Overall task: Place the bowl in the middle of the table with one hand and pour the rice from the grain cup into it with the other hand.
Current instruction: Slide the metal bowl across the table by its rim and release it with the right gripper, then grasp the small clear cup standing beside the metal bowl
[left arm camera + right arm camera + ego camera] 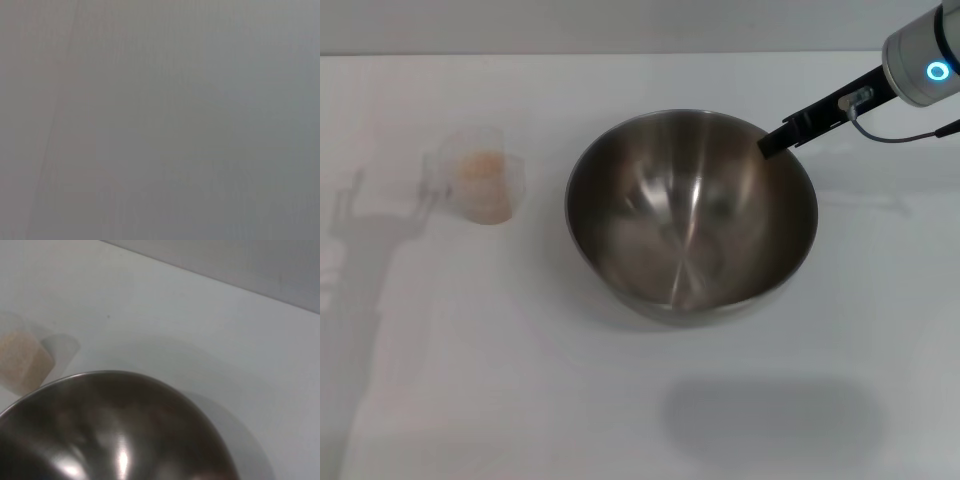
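Bowl (691, 215): big steel, upright on counter, about mid-view in head view, empty inside, shiny brushed interior; fills lower part of right wrist view (115, 430).
Right gripper (772, 140): black tip at bowl's far right rim, reaching in from upper right; opening to let go of rim, one finger inside the wall; own fingers not shown in right wrist view.
Right arm (920, 62): grey link with lit blue ring, cable hanging beside it, top right corner of head view.
Grain cup (480, 182): clear plastic, upright on counter, left of bowl, apart from it, handle toward left.
Rice (485, 178): pale beige heap inside cup, also seen in right wrist view (20, 357) beyond bowl rim.
Counter (620, 400): plain white, arm shadows at left edge and near front.
Left gripper: not seen in head view; left wrist view only blank grey, nothing readable.
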Robot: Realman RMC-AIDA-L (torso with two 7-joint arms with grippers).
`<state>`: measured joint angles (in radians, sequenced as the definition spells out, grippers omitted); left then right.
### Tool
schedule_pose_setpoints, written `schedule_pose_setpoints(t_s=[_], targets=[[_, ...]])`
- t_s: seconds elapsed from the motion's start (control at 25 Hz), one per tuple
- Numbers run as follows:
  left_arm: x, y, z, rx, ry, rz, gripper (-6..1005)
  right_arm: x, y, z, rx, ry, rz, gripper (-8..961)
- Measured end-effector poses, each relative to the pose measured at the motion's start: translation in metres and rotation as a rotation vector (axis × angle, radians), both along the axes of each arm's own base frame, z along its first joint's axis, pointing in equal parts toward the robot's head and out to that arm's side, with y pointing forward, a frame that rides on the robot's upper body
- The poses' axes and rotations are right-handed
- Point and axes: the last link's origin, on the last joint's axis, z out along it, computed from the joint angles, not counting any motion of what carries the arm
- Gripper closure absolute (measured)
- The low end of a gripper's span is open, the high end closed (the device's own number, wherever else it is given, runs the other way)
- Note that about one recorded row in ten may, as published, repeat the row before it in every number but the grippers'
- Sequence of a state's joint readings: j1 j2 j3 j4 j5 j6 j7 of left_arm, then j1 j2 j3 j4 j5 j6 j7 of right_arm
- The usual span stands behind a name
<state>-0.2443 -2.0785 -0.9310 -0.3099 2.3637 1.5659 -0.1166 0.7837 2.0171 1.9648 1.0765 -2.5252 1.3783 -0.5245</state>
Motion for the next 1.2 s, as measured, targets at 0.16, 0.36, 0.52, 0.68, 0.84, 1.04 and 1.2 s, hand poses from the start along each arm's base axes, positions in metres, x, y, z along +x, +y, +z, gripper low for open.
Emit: schedule_pose_setpoints(t_s=[0.16, 0.36, 0.52, 0.68, 0.84, 1.04, 1.2], targets=[[0.000, 0.000, 0.000, 0.001, 0.000, 0.000, 183, -0.003, 0.000, 0.005, 0.009, -0.026, 0.020, 656], [0.000, -0.001, -0.001, -0.006, 0.002, -0.004, 183, -0.013, -0.003, 0.025, 0.071, -0.052, 0.091, 602], [-0.001, -0.002, -0.001, -0.007, 0.007, -0.001, 183, -0.025, -0.006, 0.045, 0.154, -0.061, 0.177, 585], [-0.002, -0.003, -0.001, -0.004, 0.008, 0.004, 184, -0.034, -0.009, 0.062, 0.264, -0.060, 0.251, 568], [-0.003, -0.004, 0.000, 0.003, 0.010, 0.010, 184, -0.038, -0.008, 0.077, 0.381, -0.045, 0.301, 552], [-0.004, -0.001, 0.001, 0.004, 0.013, 0.016, 184, -0.040, -0.008, 0.085, 0.485, -0.029, 0.352, 531], [-0.004, 0.000, 0.003, 0.008, 0.014, 0.015, 184, -0.039, -0.010, 0.089, 0.557, 0.001, 0.379, 514]])
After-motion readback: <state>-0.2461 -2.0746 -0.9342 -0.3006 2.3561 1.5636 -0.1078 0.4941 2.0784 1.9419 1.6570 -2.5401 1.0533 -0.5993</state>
